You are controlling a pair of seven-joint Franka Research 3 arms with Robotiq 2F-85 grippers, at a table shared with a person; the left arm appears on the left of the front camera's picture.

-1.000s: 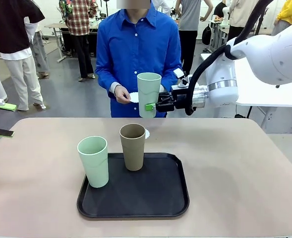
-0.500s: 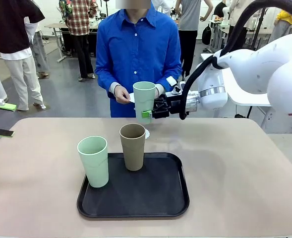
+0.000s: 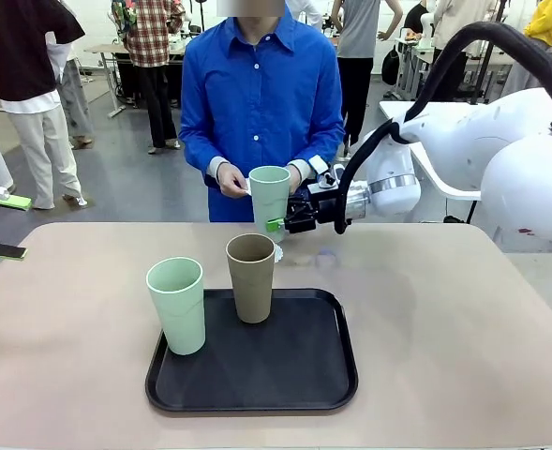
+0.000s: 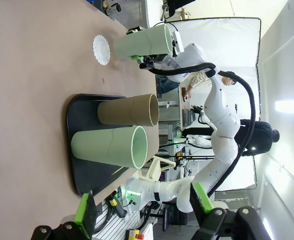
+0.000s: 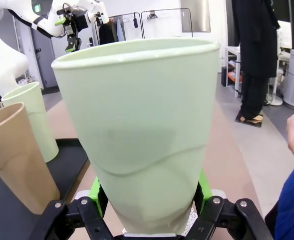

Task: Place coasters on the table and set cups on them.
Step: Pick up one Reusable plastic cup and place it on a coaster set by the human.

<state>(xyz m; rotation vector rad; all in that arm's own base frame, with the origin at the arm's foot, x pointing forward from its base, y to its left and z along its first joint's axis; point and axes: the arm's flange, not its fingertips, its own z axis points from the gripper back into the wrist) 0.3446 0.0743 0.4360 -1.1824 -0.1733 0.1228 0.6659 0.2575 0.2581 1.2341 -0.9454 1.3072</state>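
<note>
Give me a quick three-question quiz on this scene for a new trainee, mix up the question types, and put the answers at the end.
1. True or false: the left gripper is shut on a cup.
2. How many cups stand on the black tray? A one, B two, C three.
3. What colour is the gripped cup in the right gripper?
Key: 1 false, it is open and empty. 2 B, the mint cup and the brown cup. 3 mint green.
</note>
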